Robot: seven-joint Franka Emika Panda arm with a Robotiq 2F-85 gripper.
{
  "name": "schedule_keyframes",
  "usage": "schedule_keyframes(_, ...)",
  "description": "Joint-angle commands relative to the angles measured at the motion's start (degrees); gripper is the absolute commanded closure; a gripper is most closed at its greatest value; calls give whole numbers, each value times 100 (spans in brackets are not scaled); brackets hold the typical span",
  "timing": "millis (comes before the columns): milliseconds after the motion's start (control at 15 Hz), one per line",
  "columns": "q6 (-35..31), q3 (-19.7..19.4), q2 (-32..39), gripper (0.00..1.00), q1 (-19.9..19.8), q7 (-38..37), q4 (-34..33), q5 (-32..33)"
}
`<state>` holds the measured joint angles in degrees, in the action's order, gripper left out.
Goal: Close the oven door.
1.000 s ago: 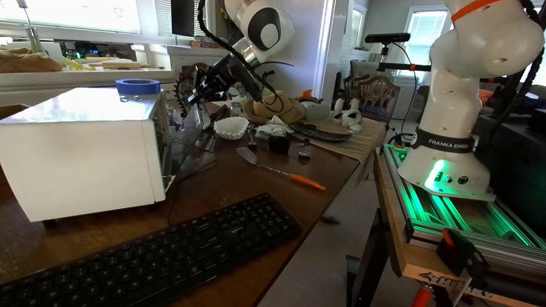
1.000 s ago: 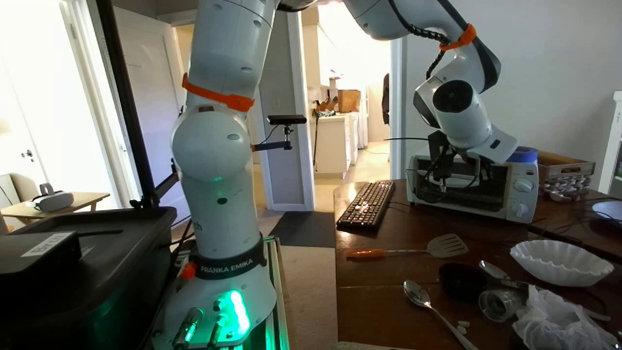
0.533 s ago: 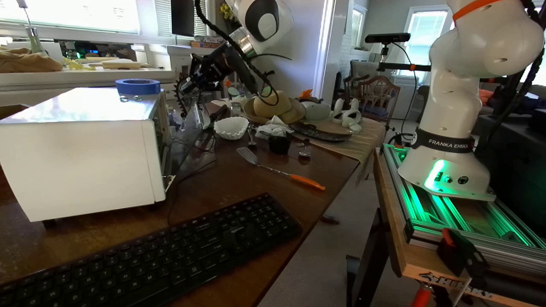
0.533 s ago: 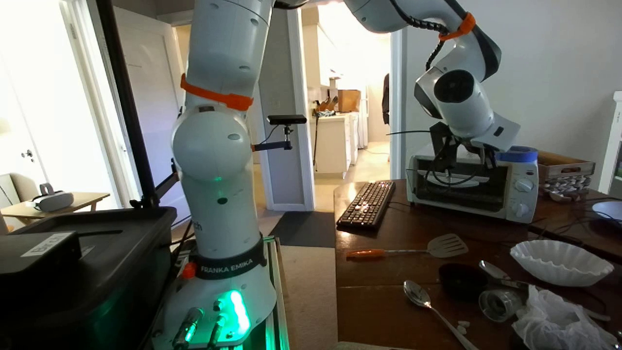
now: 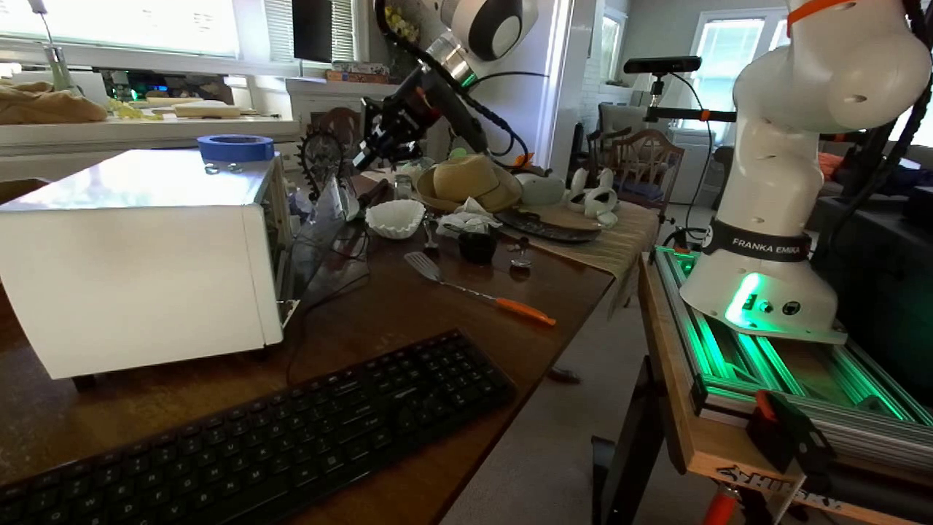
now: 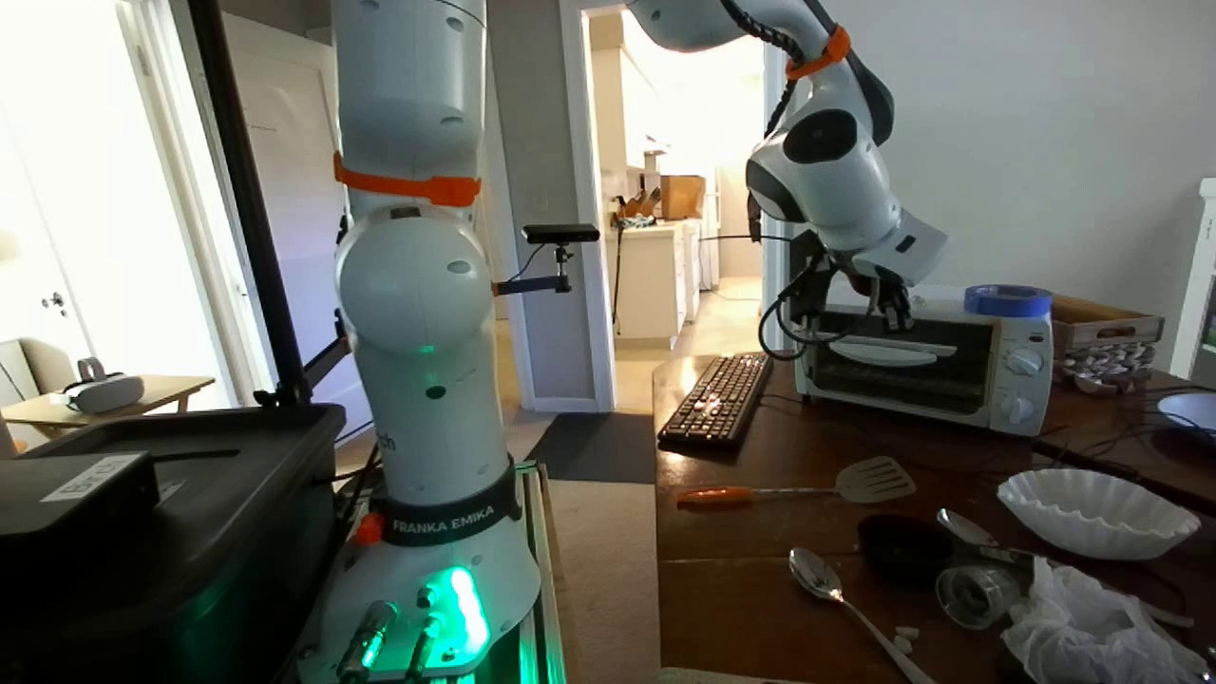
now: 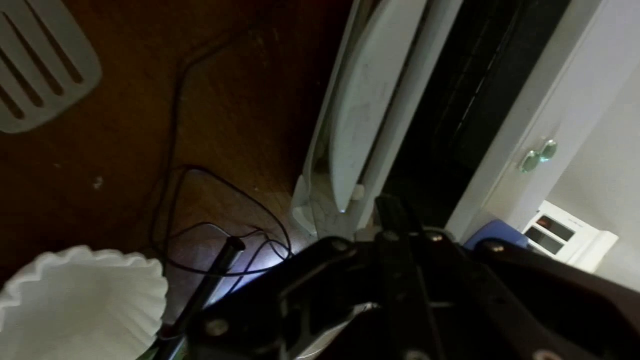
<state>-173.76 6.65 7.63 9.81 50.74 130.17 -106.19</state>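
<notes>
In an exterior view, the white oven (image 5: 138,284) is standing on the brown table (image 5: 386,317), a roll of blue tape (image 5: 235,149) is lying on the oven's top, and the oven door (image 5: 313,244) is leaning outward from the front. The gripper (image 5: 360,157) is hanging apart from the oven, near the door's upper edge. A black keyboard (image 5: 270,448) and an orange-handled spatula (image 5: 512,306) are lying on the table.

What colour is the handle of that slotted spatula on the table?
Bright orange. The spatula handle shows best in an exterior view.
</notes>
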Motion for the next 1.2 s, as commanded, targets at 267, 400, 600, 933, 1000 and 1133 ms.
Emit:
schedule_keyframes(267, -363, 148, -697, 100, -7, -1011, 976, 556)
schedule_keyframes(400, -385, 61, -526, 100, -83, -975, 875, 562)
schedule_keyframes(600, -518, -63, -309, 100, -179, -931, 724, 614)
schedule_keyframes(933, -348, -245, -92, 100, -310, -510, 323, 440)
schedule_keyframes(1000, -300, -266, -23, 100, -322, -387, 191, 373)
schedule_keyframes(1133, -206, -288, 178, 100, -340, -300, -28, 343)
